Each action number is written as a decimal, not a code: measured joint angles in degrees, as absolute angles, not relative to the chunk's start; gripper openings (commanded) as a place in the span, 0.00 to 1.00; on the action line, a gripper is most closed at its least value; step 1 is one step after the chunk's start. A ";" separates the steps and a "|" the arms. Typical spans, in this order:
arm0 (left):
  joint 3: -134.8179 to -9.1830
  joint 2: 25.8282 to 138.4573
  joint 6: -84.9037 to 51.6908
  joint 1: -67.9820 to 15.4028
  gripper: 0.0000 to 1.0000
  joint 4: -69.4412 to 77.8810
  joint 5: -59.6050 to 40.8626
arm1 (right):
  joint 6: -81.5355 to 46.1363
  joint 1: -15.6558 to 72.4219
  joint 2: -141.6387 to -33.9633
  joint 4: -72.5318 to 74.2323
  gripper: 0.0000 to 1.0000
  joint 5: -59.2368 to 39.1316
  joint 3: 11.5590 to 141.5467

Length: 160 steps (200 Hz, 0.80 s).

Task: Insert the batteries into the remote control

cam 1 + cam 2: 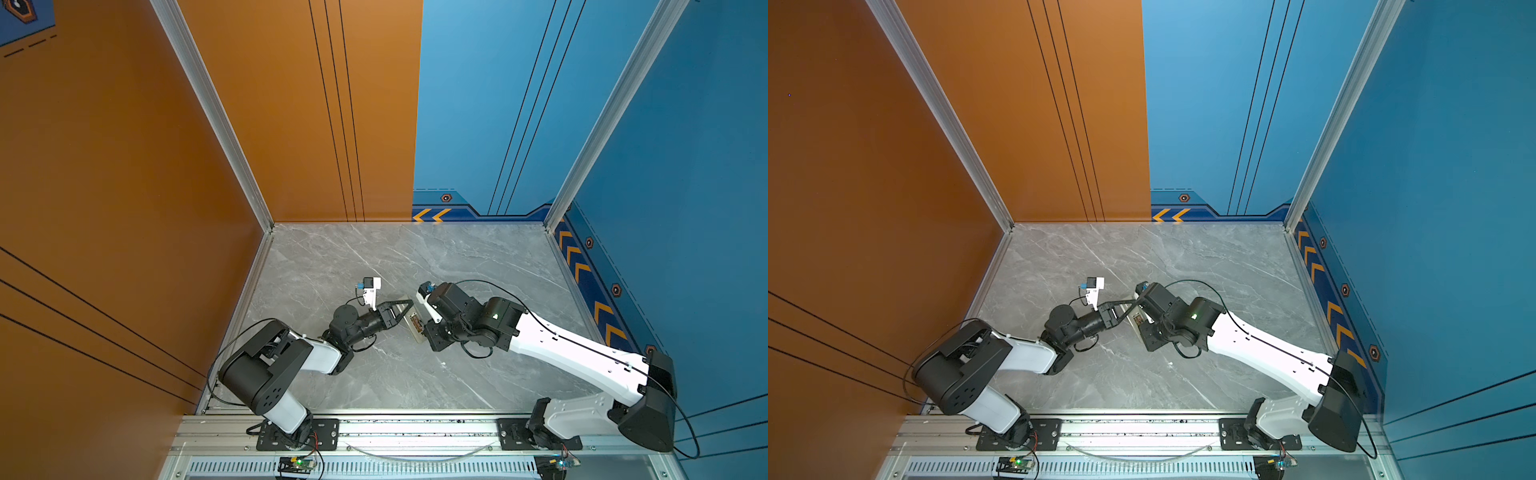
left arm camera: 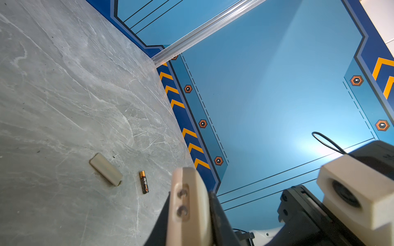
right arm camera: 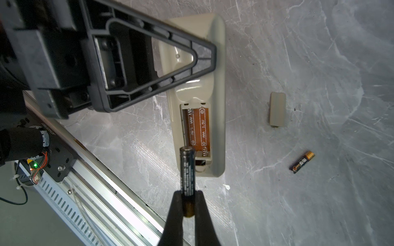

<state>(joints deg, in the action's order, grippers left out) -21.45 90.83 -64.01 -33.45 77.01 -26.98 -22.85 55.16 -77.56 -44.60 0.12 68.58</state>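
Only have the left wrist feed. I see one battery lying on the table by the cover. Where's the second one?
Observer: The other battery is pinched by its copper end in the right gripper.
Operator: Is the compartment open?
Observer: Yes. The remote control is held up in the left gripper, and its bay is uncovered with both slots empty.
Operator: How close is it to going in?
Observer: In the right wrist view, its black end hangs over the bay's end with the springs. I cannot tell whether it touches.
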 measured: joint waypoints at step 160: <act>-21.45 91.42 -64.66 -33.45 0.00 78.22 -27.24 | -21.19 54.72 -83.37 -44.49 0.00 0.08 69.45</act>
<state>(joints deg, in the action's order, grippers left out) -21.45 91.42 -64.66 -33.45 78.22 -27.24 -21.19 54.72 -83.37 -44.49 0.08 69.45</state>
